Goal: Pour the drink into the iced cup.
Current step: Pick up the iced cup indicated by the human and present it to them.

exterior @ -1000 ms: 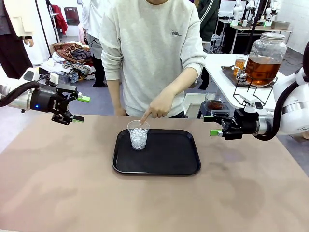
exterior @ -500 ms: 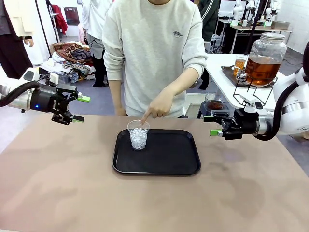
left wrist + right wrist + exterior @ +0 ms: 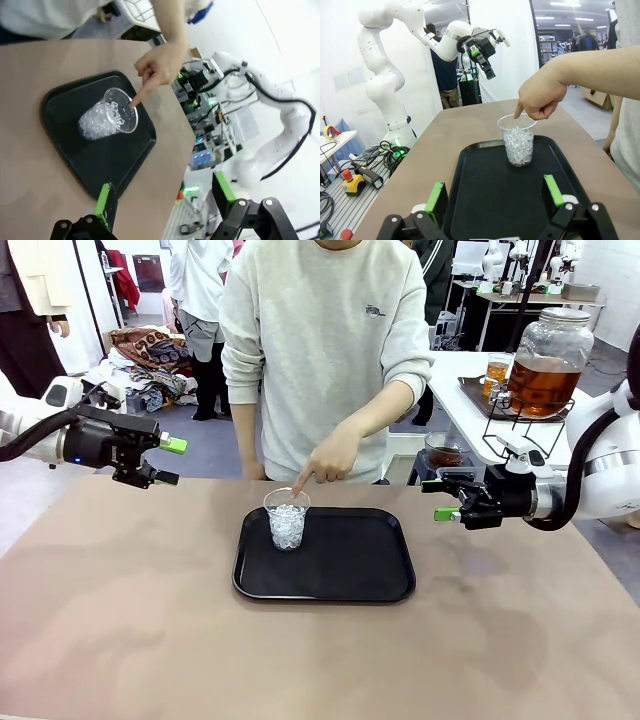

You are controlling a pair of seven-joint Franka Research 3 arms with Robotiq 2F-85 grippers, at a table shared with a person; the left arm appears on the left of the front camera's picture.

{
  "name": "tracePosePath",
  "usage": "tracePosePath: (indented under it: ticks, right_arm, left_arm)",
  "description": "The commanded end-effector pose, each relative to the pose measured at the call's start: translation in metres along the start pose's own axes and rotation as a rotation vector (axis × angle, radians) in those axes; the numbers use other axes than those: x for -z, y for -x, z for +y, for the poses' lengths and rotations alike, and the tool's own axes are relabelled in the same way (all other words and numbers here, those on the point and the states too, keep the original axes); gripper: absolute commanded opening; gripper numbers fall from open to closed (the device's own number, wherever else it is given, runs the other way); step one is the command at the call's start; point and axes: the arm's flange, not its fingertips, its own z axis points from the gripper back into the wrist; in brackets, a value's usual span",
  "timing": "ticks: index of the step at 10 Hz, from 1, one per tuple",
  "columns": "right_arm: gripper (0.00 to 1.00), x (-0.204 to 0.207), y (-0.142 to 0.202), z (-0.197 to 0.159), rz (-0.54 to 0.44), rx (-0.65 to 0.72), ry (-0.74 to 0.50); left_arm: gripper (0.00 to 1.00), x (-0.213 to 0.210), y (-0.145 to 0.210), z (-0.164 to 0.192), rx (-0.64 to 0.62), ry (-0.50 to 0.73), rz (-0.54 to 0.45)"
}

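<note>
Landmark: black tray, mid tabletop.

Iced cup: clear plastic, upright, on the tray's far-left part, inside the rim. It's packed with clear ice cubes almost to the lip, and the contents read white-clear all the way down.

Person's hand comes in from the tray's far side, index finger angled down at the cup's far rim. I can't tell whether it makes contact.

Drink: translucent amber-brown, tea-like. It's in a big round glass jar with a lid, on a white side table well beyond the tray's far-right corner. The liquid fills the jar's lower body, with clear glass above. A small glass with the same amber colour stands just beside the jar, on the tray-ward side.

My left end effector: well off the tray's left side, past its far-left corner, above the tabletop's far edge. Fingers spread wide, nothing between them.

My right end effector: near the tray's far-right corner, clear of the rim, tips aimed toward the tray. Fingers spread wide, nothing held.

Right wrist view: the cup sits ahead on the tray, framed between my green pads.

Both end effectors are apart from the cup.
</note>
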Motion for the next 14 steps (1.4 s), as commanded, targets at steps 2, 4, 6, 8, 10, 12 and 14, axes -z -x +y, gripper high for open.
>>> tracePosePath:
  ticks: [2,4,6,8,10,12,14]
  right_arm:
    - [1.00,0.002,-0.003,-0.003,0.001,0.001,0.005]
    - [1.00,0.002,-0.003,-0.003,0.001,0.001,0.005]
    - [1.00,0.002,-0.003,-0.003,0.001,0.001,0.005]
    - [1.00,0.002,-0.003,-0.003,0.001,0.001,0.005]
    - [1.00,0.002,-0.003,-0.003,0.001,0.001,0.005]
    - [1.00,0.002,-0.003,-0.003,0.001,0.001,0.005]
    - [1.00,0.002,-0.003,-0.003,0.001,0.001,0.005]
  left_arm:
    - [1.00,-0.003,0.003,0.017,0.265,0.022,0.026]
    - [1.00,-0.004,0.006,0.021,0.327,0.046,0.059]
    - [1.00,0.002,0.006,0.016,0.300,0.013,0.042]
    - [1.00,0.002,0.006,0.016,0.300,0.013,0.042]
    - [1.00,0.002,0.008,0.019,0.303,0.018,0.052]
    - [1.00,0.014,0.006,0.024,0.549,0.038,0.033]
    - [1.00,0.030,0.006,0.035,0.838,0.022,0.054]
